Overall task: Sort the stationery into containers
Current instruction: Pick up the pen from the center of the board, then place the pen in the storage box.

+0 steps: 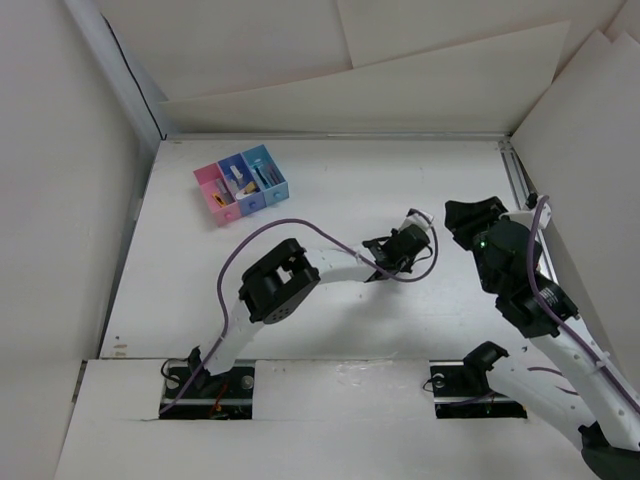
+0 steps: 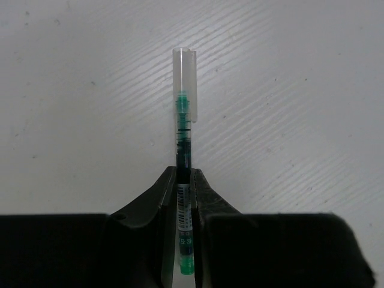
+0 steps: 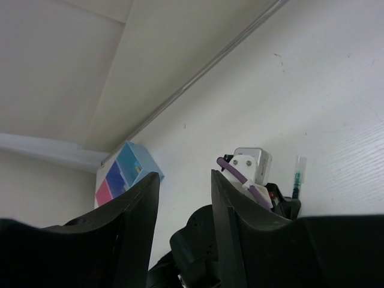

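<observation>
My left gripper [image 2: 186,180] is shut on a dark green pen [image 2: 183,135] with a clear cap, which sticks out ahead of the fingers over the white table. In the top view this gripper [image 1: 398,246] is at mid-table, right of centre. The pen also shows in the right wrist view [image 3: 296,177]. The joined bins stand at the far left: pink [image 1: 216,196], dark blue [image 1: 238,181] and light blue [image 1: 265,170], with small items inside. My right gripper [image 3: 185,174] is open and empty, raised to the right of the left gripper [image 1: 468,214].
White boards wall the table at the back and on both sides [image 1: 400,90]. A metal rail [image 1: 518,180] runs along the right edge. The left arm's elbow [image 1: 275,285] and purple cable [image 1: 300,230] lie across the middle.
</observation>
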Controlling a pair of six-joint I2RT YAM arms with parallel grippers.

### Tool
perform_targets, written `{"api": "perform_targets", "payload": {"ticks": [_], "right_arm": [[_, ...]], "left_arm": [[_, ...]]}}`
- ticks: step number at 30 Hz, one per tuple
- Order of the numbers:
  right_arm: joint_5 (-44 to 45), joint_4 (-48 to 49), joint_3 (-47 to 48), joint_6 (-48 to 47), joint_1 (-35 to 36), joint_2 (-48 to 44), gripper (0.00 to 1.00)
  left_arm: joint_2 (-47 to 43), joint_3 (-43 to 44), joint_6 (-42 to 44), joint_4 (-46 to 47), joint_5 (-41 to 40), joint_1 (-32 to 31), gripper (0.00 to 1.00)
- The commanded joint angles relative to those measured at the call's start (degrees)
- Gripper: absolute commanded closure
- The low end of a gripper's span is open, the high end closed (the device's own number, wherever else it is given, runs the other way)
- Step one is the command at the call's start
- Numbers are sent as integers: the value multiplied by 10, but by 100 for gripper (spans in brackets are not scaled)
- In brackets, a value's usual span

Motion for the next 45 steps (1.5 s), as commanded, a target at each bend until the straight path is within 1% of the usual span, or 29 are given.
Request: {"api": "perform_targets", "payload": {"ticks": [1, 2, 3, 5, 6, 7, 10, 11, 13, 14, 17, 18, 19, 20, 21, 22, 24, 26, 33, 38, 41, 42, 43, 44, 45], "right_arm": [[2, 32, -2, -16, -3, -8, 54], [9, 32, -2, -16, -3, -8, 54], [9, 32, -2, -16, -3, -14, 54], [15, 32, -14, -16, -3, -19, 54], [15, 32, -14, -16, -3, -25, 54], [15, 32, -27, -16, -3, -25, 54], [4, 42, -44, -21, -3, -31, 54], [-4, 50, -55, -21, -3, -21, 54], [-35, 61, -60, -21, -3, -7, 54], [-47, 66, -67, -27, -3, 2, 54], [-84, 83, -73, -27, -9, 35, 54], [-91, 92, -79, -27, -9, 41, 54], [-96, 92, -79, -27, -9, 49, 54], [-101, 101, -85, -27, -9, 49, 54], [-102, 108, -85, -27, -9, 49, 54], [-107, 108, -90, -27, -9, 54, 54], [-107, 108, -90, -27, -9, 54, 54], [-107, 113, -96, -27, -9, 54, 54], [-107, 119, -101, -27, -9, 54, 54], [-107, 119, -106, -27, -9, 54, 54], [-107, 119, -106, -27, -9, 60, 54], [-107, 119, -106, -27, -9, 60, 54], [-107, 124, -106, -27, -9, 60, 54], [-107, 124, -106, -27, -9, 60, 54], [-107, 124, -106, -27, -9, 60, 54]], "left_arm": [[-58, -48, -27, -24, -35, 11, 100], [-77, -58, -36, -16, -13, 19, 100], [-119, -68, -56, 3, 2, 27, 100], [-160, -102, -75, 26, 24, 62, 100], [-179, -111, -83, 39, 29, 76, 100], [-215, -119, -93, 44, 36, 108, 100], [-273, -145, -126, 55, 36, 163, 100], [-287, -156, -137, 61, 41, 203, 100], [-310, -174, -163, 83, 50, 249, 98], [-324, -179, -173, 83, 55, 296, 97], [-319, -179, -198, 88, 62, 366, 93], [-311, -163, -205, 81, 62, 406, 93], [-303, -152, -211, 71, 62, 424, 93], [-291, -144, -211, 71, 93, 439, 93], [-266, -118, -216, 62, 110, 460, 93], [-252, -99, -216, 50, 110, 460, 92], [-213, -68, -207, 13, 76, 466, 92], [-190, -34, -200, -1, 76, 472, 92], [-137, -16, -212, -7, 62, 483, 92], [-125, -4, -207, -12, 43, 483, 88], [-120, 1, -207, -23, 43, 483, 81], [-120, 1, -207, -23, 43, 483, 75], [-126, 1, -201, -23, 43, 483, 60], [-132, -4, -201, -23, 43, 483, 51], [-154, -15, -201, -5, 38, 483, 45]]}}
